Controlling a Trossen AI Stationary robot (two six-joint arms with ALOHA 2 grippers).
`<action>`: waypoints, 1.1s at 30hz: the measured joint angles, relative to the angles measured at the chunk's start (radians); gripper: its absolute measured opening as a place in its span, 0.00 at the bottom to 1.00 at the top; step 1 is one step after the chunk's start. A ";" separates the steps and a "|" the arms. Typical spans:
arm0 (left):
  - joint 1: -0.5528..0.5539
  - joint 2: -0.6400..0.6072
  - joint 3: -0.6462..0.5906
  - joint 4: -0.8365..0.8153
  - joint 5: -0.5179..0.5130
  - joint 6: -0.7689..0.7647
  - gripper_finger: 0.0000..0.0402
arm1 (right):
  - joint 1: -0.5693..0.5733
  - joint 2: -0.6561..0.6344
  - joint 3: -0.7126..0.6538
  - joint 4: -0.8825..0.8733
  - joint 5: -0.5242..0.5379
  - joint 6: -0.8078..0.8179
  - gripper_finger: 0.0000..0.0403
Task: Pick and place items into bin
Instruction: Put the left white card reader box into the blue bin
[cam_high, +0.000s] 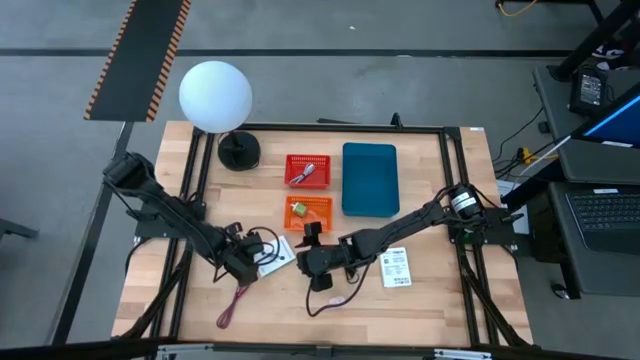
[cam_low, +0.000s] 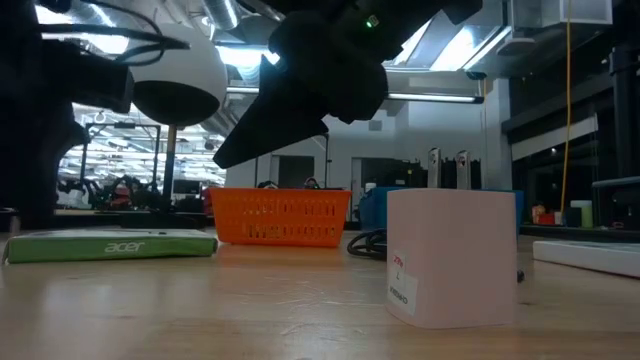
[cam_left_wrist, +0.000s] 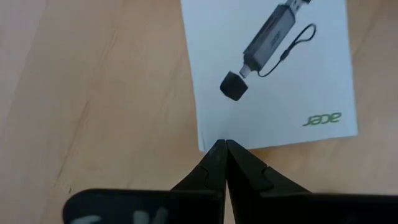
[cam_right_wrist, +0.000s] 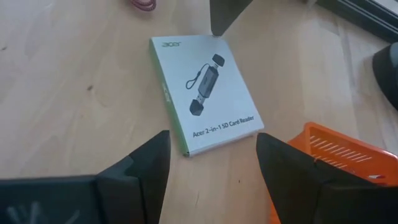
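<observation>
Wooden counter (cam_high: 420, 310): white Acer packet (cam_right_wrist: 205, 93) lies flat between both arms; right gripper (cam_right_wrist: 211, 165) half open, facing its short edge; left gripper (cam_left_wrist: 225, 146) shut, tips at packet's edge.

white printed packet (cam_right_wrist: 208, 93), orange basket (cam_high: 309, 211), red basket (cam_high: 307, 170), blue bin (cam_high: 370, 179)

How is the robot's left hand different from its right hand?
The left hand has its fingers pressed shut, tips touching, while the right hand has its fingers about half open. The left hand sits at the edge of the white Acer card reader box; the right hand is over the table on the side of the box near the orange basket. Both are dark, empty and close to that box.
</observation>
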 joint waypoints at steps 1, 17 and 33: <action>0.000 0.007 0.000 0.001 0.003 0.000 0.01 | 0.000 0.000 0.000 0.000 0.000 0.000 0.54; 0.000 0.029 0.002 0.002 0.001 -0.009 0.01 | 0.018 0.000 0.000 -0.013 0.002 -0.031 0.54; 0.000 0.030 0.000 0.015 0.001 -0.013 0.00 | 0.051 0.166 0.163 -0.109 0.161 -0.052 0.54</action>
